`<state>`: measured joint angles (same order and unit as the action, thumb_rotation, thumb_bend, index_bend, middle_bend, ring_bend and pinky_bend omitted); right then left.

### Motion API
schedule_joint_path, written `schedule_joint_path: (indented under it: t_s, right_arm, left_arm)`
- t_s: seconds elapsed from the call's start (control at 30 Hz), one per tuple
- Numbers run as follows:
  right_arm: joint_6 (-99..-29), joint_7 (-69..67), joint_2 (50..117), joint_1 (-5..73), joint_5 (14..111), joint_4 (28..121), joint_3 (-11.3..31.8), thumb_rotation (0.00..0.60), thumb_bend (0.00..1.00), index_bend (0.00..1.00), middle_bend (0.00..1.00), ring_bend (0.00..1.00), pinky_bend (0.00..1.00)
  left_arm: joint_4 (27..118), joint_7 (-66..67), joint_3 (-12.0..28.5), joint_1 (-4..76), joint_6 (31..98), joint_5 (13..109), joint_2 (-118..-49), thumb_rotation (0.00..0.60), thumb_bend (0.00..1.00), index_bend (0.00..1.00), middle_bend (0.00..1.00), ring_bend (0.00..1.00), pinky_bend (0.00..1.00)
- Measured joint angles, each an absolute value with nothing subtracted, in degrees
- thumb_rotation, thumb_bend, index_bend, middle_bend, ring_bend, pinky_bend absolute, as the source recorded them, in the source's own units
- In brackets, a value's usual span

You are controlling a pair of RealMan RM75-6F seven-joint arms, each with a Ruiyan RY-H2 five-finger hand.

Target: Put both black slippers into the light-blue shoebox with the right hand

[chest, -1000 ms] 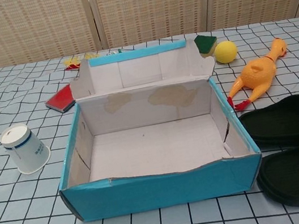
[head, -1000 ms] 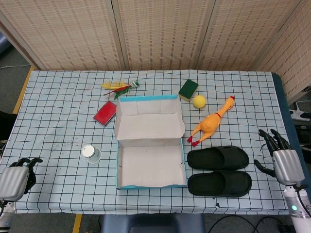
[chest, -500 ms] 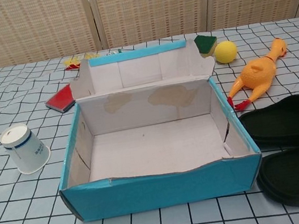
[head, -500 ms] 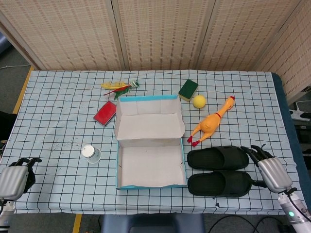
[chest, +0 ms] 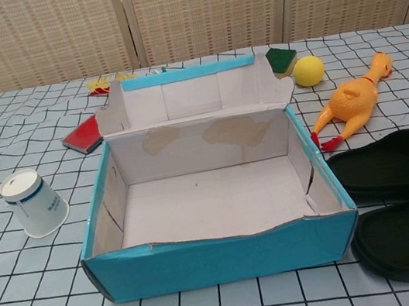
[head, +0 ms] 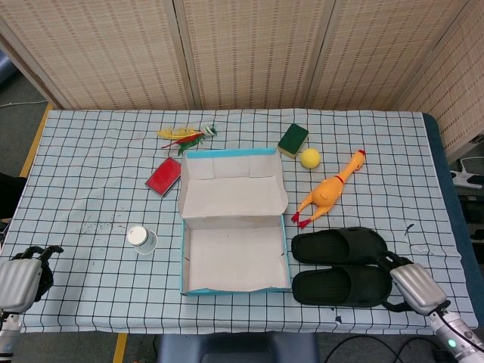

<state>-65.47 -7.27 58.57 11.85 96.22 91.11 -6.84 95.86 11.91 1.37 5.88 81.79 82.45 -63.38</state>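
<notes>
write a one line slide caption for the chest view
Open, empty shoebox at centre, two black slippers beside it on the checked cloth, with a paper cup and rubber chicken nearby.

My tablecloth [head: 91,174] is white with a black grid. The shoebox [head: 235,285] is light blue outside, pale inside. Both slippers [head: 339,246] are black. At one o'clock sit an orange chicken [head: 327,193] and yellow ball [head: 310,157]; at eleven, a red block [head: 163,177].

Head cam: high, looks down, whole table. Chest cam: low, close. Both share shoebox [head: 234,227].
</notes>
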Motion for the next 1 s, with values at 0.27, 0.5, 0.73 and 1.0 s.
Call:
schedule_joint_path:
  t_s: [0.27,0.5,0.73,1.0]
  right_arm:
    - [-60.1,-6.1,61.1,15.2,93.5,91.3,-6.2,0.600,0.05,0.14,0.23,0.11,0.27]
    - [-58.4,-5.4,62.6,16.7,92.5,91.2,-6.0,0.600,0.05,0.14,0.23,0.11,0.27]
    - [-56.4,-4.7,63.8,17.7,91.2,90.8,-6.1,0.600,0.05,0.14,0.23,0.11,0.27]
    - [-55.6,-4.6,64.5,18.5,90.2,90.6,-5.9,0.600,0.06,0.28,0.30,0.16,0.32]
  left_arm:
    - [95.9,12.0,1.2,5.9,81.8,82.7,-63.3,0.600,0.41,0.34,0.30,0.30,0.46]
    - [95.9,12.1,1.1,5.9,81.7,82.7,-63.4,0.600,0.41,0.34,0.30,0.30,0.46]
    - [95.9,12.1,1.1,5.9,81.6,82.7,-63.4,0.600,0.41,0.34,0.30,0.30,0.46]
    - [95.8,12.0,1.1,6.0,81.3,82.6,-63.4,0.600,0.41,0.34,0.30,0.30,0.46]
